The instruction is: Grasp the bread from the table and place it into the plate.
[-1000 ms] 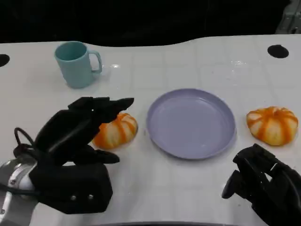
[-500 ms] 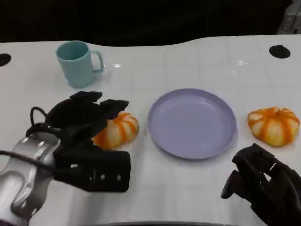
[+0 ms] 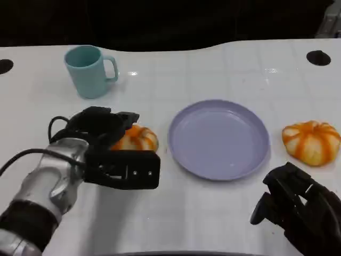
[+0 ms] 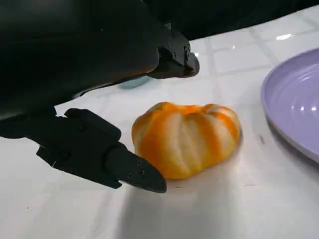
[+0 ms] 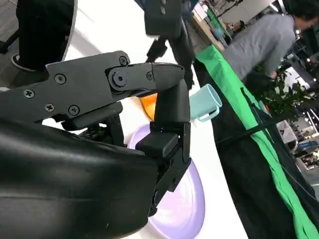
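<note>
Lab or open workspace: green cloth, seated person.

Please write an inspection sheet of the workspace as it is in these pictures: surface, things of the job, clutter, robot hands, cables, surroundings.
Surface: white table with faint grid lines and dark round holes near its far edge.
Job's things: near bread on the table left of the purple plate; the plate holds nothing.
Clutter: second bread right of the plate; teal mug at far left.
Robot hands: left robot hand over the near bread, fingers apart around it, not gripping; right robot hand curled, holding nothing.
Cables: black cable at the left wrist.
Surroundings: a person beside green cloth.
</note>
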`<move>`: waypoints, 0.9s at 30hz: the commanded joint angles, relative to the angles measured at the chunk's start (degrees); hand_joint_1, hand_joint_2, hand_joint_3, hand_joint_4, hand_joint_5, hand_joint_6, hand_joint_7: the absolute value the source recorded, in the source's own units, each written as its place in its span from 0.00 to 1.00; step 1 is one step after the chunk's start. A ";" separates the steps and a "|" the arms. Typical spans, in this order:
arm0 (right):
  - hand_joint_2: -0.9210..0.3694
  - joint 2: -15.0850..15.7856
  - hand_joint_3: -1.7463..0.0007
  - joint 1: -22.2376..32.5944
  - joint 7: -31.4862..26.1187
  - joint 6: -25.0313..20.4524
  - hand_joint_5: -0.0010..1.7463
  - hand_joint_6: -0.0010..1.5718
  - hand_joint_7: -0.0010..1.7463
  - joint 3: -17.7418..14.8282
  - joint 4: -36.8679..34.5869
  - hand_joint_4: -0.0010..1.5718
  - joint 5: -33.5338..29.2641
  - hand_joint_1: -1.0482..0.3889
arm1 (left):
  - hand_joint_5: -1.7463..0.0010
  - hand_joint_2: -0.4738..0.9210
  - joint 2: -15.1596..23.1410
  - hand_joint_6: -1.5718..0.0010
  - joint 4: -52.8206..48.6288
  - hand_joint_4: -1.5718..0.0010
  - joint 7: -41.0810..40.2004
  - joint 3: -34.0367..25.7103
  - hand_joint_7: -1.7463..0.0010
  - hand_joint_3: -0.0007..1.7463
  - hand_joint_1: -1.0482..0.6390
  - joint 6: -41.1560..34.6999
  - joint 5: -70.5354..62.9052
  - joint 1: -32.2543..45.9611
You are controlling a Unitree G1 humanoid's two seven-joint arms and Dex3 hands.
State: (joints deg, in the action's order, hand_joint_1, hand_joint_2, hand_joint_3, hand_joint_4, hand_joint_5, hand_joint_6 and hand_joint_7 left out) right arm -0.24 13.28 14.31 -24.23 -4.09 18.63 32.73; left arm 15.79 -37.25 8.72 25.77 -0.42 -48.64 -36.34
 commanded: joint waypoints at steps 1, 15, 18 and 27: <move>0.00 0.85 0.87 0.08 0.02 0.17 0.99 0.37 0.83 -0.72 0.10 0.40 0.01 0.36 | 0.94 0.87 -1.41 0.88 -7.61 0.99 -3.10 1.89 1.00 0.00 0.40 0.19 0.36 -4.47; 0.00 1.09 0.86 0.40 0.86 0.67 1.00 0.36 0.83 -0.89 -0.17 0.40 0.06 0.36 | 0.94 0.87 -4.14 0.87 -27.21 0.98 -6.13 5.48 1.00 0.00 0.40 5.46 2.53 -14.98; 0.00 1.10 0.86 0.58 0.96 0.70 0.99 0.36 0.83 -0.94 -0.04 0.39 0.10 0.36 | 0.94 0.88 -4.54 0.86 -29.87 0.97 -5.32 6.21 1.00 0.00 0.41 6.26 3.05 -16.23; 0.00 1.04 0.86 1.00 0.26 -0.06 0.99 0.35 0.82 -0.99 0.90 0.39 0.25 0.36 | 0.95 0.89 -5.53 0.85 -33.84 0.94 -4.86 7.33 0.99 0.00 0.42 7.42 3.83 -17.21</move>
State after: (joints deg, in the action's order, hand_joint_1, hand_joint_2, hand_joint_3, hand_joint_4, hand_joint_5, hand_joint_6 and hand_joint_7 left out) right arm 0.13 13.71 14.96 -24.24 -4.35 18.65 32.77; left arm 10.30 -69.41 3.25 32.32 6.35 -45.04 -52.55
